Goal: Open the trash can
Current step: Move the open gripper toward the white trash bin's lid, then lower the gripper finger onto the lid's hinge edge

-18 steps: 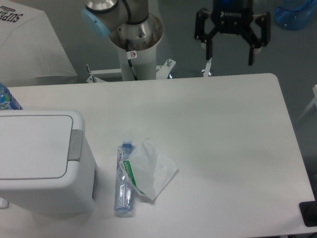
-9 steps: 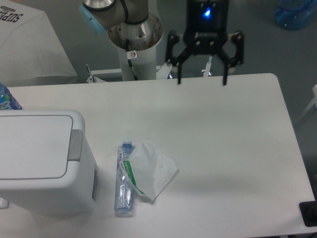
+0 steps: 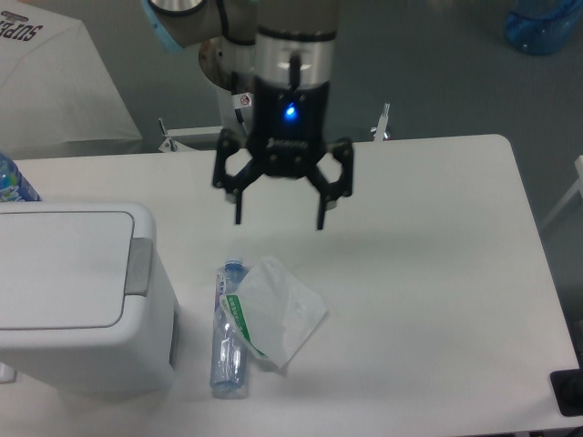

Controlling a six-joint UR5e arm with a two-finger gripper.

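The trash can [image 3: 77, 300] is a boxy white bin at the table's front left. Its flat lid [image 3: 56, 269] lies closed, and a grey push tab [image 3: 138, 266] sits on its right rim. My gripper [image 3: 280, 220] hangs open above the middle of the table, fingers pointing down, with nothing between them. It is to the right of the bin and a little further back, well apart from the tab.
A crushed clear plastic bottle [image 3: 228, 332] lies just right of the bin, with a crumpled white wrapper [image 3: 278, 309] against it, both below the gripper. A blue-capped bottle [image 3: 14, 182] stands behind the bin at the left edge. The robot's base [image 3: 246, 64] is behind the table.
The gripper has come from the back right, beyond the table's far edge, forward and to the left, and now hangs lower over the table's middle. It stayed open. The bin has not moved.
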